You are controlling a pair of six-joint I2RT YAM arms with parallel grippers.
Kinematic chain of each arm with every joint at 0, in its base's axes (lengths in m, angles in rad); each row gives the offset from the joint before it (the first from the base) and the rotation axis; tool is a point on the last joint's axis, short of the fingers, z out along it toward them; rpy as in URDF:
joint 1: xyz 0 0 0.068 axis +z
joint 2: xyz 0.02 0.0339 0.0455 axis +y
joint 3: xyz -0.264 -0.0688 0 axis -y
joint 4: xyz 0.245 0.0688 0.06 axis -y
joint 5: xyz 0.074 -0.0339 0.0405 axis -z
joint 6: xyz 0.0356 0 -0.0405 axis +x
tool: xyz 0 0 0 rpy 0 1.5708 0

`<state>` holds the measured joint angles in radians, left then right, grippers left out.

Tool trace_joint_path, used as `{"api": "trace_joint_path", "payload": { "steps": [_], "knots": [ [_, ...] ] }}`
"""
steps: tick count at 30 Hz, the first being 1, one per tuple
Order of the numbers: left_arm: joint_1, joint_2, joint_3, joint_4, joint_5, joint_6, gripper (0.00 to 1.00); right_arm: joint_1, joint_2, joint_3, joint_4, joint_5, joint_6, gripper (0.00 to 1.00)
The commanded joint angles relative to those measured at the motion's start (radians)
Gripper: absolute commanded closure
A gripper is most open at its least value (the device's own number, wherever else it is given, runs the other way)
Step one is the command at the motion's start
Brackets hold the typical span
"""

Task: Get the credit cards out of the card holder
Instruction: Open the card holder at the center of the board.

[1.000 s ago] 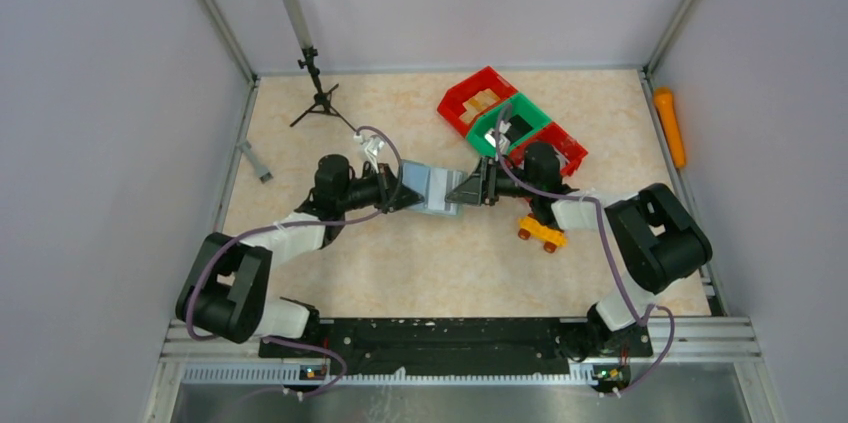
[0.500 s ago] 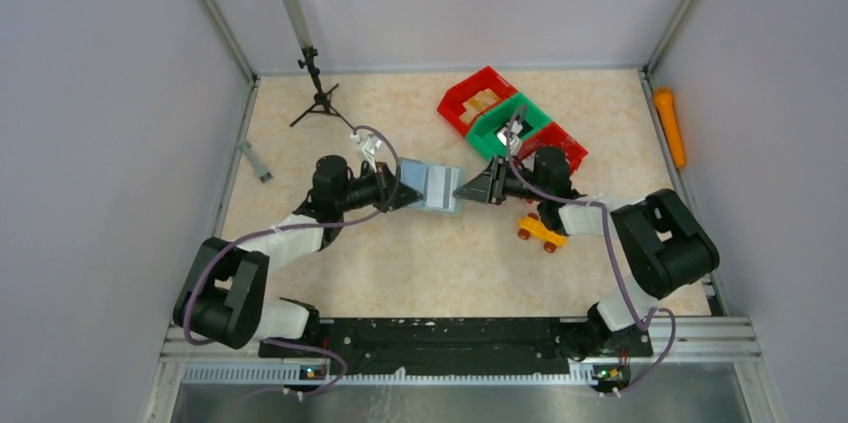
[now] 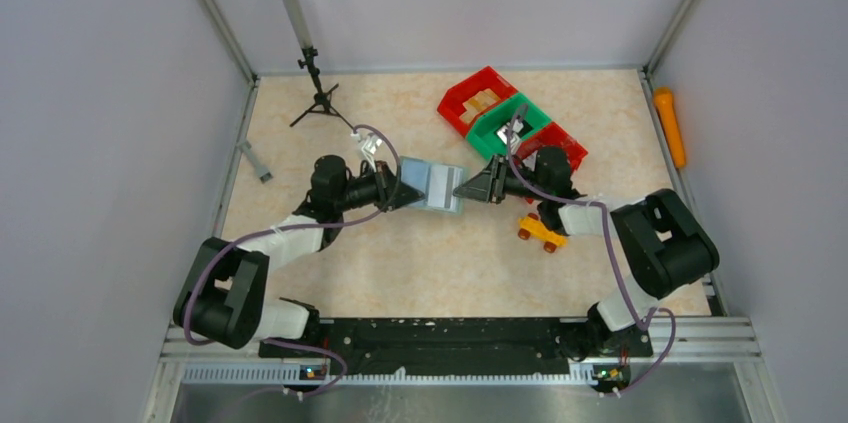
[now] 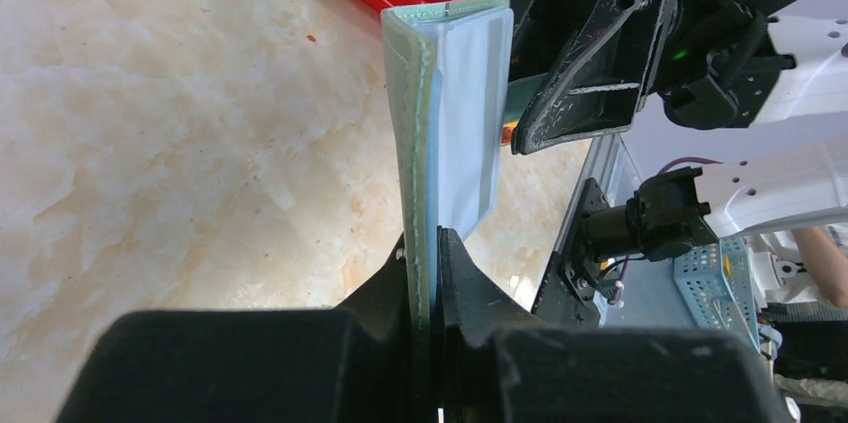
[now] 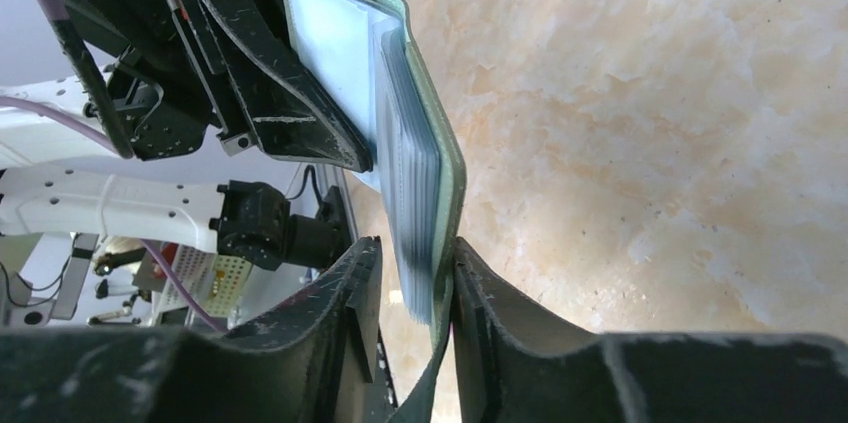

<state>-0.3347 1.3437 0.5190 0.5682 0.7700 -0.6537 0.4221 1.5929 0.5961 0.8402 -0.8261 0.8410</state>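
Observation:
The grey-green card holder (image 3: 435, 186) hangs open above the table's middle, between my two grippers. My left gripper (image 3: 408, 190) is shut on its left flap, and in the left wrist view the thin edge (image 4: 418, 143) is pinched between the jaws of that gripper (image 4: 425, 243). My right gripper (image 5: 415, 253) straddles the other flap (image 5: 447, 158). One finger rests against the cover, and a narrow gap stays between the other finger and the pale blue sleeves (image 5: 410, 173). No credit cards show.
Red and green bins (image 3: 510, 123) stand just behind the right gripper (image 3: 462, 189). A yellow toy car (image 3: 541, 233) lies under the right forearm. A black tripod (image 3: 318, 93) stands at the back left, a small grey tool (image 3: 256, 161) by the left wall, and an orange stick (image 3: 669, 126) by the right wall.
My right gripper has drawn back a little to the right and its jaws have narrowed around the holder's right flap. The left gripper keeps its hold in place.

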Motion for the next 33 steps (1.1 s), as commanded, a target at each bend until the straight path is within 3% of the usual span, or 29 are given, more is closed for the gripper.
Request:
{"api": "trace_joint_path", "payload": {
  "steps": [1, 5, 9, 13, 20, 33],
  "knots": [
    [0.002, -0.009, -0.008, 0.124, 0.055, -0.022, 1.00, -0.006, 0.002, 0.008, 0.085, -0.031, 0.008, 0.64],
    [0.002, -0.016, -0.013, 0.139, 0.062, -0.029, 0.99, -0.006, -0.004, 0.006, 0.080, -0.028, 0.005, 0.58],
    [0.002, -0.010, -0.021, 0.193, 0.094, -0.062, 0.99, -0.005, -0.003, 0.004, 0.089, -0.034, 0.007, 0.68],
    [0.001, -0.007, -0.040, 0.294, 0.140, -0.106, 0.98, -0.006, -0.001, 0.005, 0.088, -0.034, 0.007, 0.62],
    [0.001, -0.033, -0.064, 0.384, 0.174, -0.140, 0.97, -0.006, 0.005, 0.010, 0.071, -0.030, 0.003, 0.62],
    [-0.034, 0.005, -0.036, 0.357, 0.177, -0.118, 0.97, 0.011, 0.016, 0.007, 0.159, -0.076, 0.039, 0.60]
  ]
}}
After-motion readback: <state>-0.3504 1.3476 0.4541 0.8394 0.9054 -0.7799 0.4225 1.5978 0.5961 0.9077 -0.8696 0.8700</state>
